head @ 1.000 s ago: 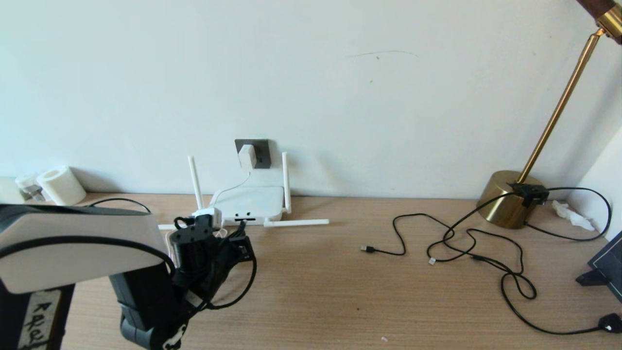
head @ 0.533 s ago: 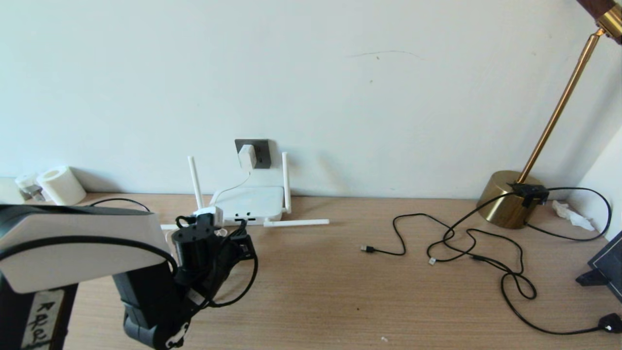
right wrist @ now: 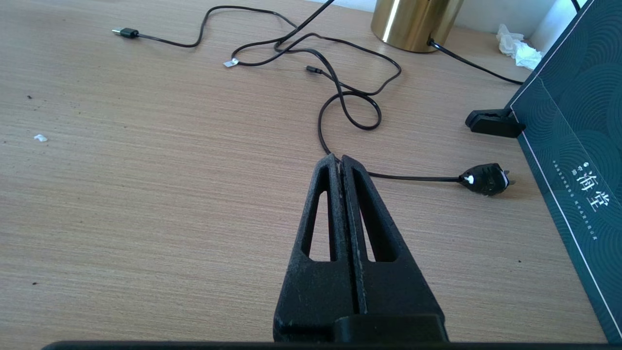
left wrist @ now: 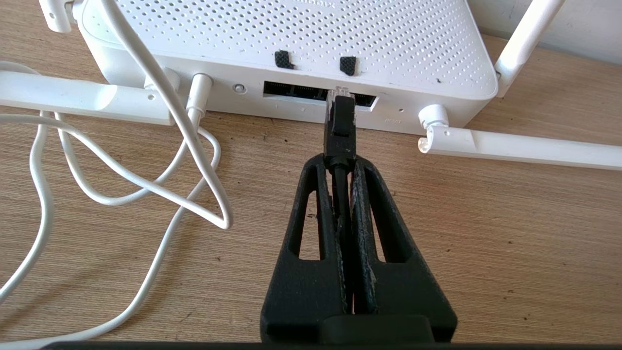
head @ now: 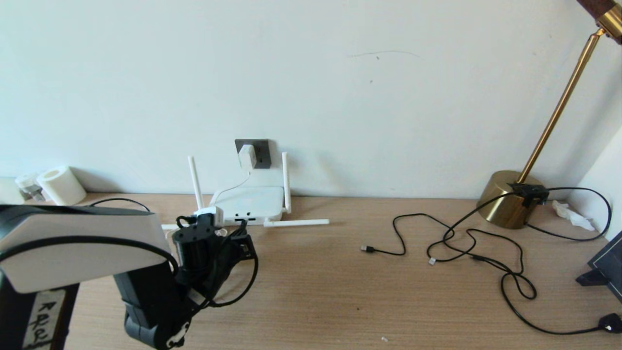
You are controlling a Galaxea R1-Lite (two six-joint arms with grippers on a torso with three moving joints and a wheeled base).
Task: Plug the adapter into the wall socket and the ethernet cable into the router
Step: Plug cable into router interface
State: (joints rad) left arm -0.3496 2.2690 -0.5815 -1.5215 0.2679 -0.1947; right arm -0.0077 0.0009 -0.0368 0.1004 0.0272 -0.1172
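Nearest me, the left gripper (left wrist: 342, 163) stays clamped on the ethernet cable (left wrist: 340, 127); nothing has shifted, and its clear tip sits at the router (left wrist: 301, 43) ports, seemingly not yet seated. The white cord (left wrist: 146, 189) loops just beside. Beyond, the adapter (head: 246, 156) already sits in the wall socket (head: 260, 151). The right gripper (right wrist: 342, 167) hangs closed and empty.

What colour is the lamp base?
Shiny gold; the lamp base shows best in the head view.
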